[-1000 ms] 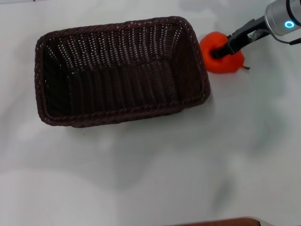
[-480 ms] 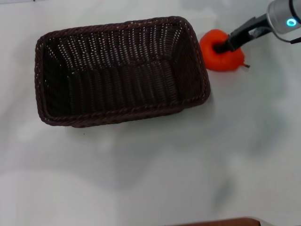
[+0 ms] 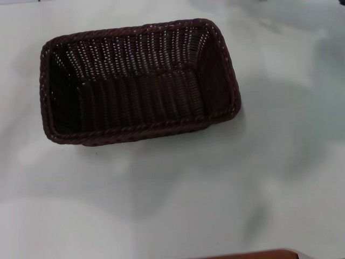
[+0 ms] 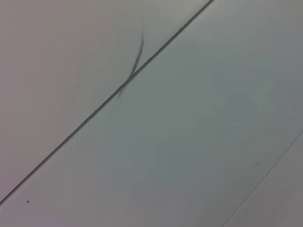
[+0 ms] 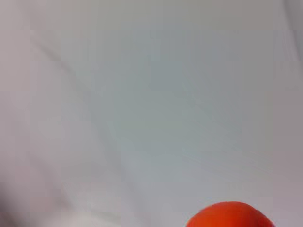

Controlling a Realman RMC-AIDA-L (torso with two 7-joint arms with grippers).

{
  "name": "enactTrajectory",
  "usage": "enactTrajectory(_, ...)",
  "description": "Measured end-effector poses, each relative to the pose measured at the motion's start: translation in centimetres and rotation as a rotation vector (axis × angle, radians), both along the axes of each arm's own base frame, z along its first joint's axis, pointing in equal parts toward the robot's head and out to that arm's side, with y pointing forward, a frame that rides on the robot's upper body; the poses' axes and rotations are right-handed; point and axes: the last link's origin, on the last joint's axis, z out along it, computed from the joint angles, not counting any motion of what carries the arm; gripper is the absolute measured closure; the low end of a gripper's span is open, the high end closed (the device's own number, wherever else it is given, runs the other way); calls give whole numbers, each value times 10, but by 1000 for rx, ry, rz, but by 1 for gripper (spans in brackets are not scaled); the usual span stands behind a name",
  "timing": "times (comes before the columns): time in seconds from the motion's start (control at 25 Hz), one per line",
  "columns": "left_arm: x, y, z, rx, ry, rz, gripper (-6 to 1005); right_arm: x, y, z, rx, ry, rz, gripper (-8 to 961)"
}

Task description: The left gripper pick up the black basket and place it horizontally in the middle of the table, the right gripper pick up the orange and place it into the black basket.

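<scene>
The black basket lies lengthwise on the white table in the head view, left of centre, open side up and empty. The orange shows only in the right wrist view, as a rounded orange-red top close to the camera with the white table far behind it. It is gone from the table in the head view, so the right gripper holds it out of the head view. Neither gripper's fingers show in any view. The left wrist view shows only a white surface.
A thin dark seam line crosses the white surface in the left wrist view. A brown edge shows at the bottom of the head view. White tabletop lies to the right of and in front of the basket.
The right gripper, shut on the orange beside the basket's right end, has risen and left the head view with the orange. The basket has not moved.
</scene>
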Motion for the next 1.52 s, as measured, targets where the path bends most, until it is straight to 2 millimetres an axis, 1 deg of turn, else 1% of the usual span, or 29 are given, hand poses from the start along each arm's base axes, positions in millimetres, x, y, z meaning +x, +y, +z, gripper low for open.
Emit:
enactTrajectory(0.08,0,0,0,-1,0,0,103,-19,-11,-3,-16,98,139,685)
enactTrajectory(0.16,1,0,-1,-4,0,-3,103,-40,-20,-14,-64,149,262,701)
enactTrajectory(0.28,1,1,-3,-9,-6,-4,104,-64,-26,-38,-147,137,361,689)
enactTrajectory(0.36,1,1,-5,-13,-12,-2,104,-73,-26,-53,-185,109,378,681)
enactTrajectory(0.48,0,0,-5,-15,-16,1,104,-78,-28,-69,-210,71,392,669)
enactTrajectory(0.6,-2,-1,-5,-13,-17,7,104,-80,-29,-76,-221,55,395,657)
enactTrajectory(0.72,-3,-3,-4,-11,-17,12,104,-78,-29,-76,-222,54,390,531)
enactTrajectory(0.88,-3,-3,-5,-8,-13,11,104,-73,-28,-70,-198,71,377,357)
enactTrajectory(0.96,-3,-3,-5,-1,-5,9,104,-68,-29,-64,-154,98,378,260)
enactTrajectory(1.04,-2,-3,-5,16,5,2,104,-60,-30,-57,-64,147,377,164)
enactTrajectory(1.16,-3,-4,-4,92,33,-11,103,-43,-34,-47,109,211,367,79)
enactTrajectory(1.2,-5,-5,-4,134,37,-8,103,-34,-36,-44,178,231,352,50)
enactTrajectory(1.24,-5,-5,-4,134,37,-8,103,-25,-37,-40,257,253,334,22)
enactTrajectory(1.32,-17,-13,-3,315,45,41,104,-4,-40,-33,417,295,268,22)
enactTrajectory(1.36,-19,-14,-3,349,50,53,105,9,-42,-28,510,313,218,23)
enactTrajectory(1.44,-28,-21,-5,478,90,107,106,35,-49,-20,678,346,99,23)
enactTrajectory(1.52,-34,-26,-7,557,124,148,107,58,-57,-11,818,366,-10,24)
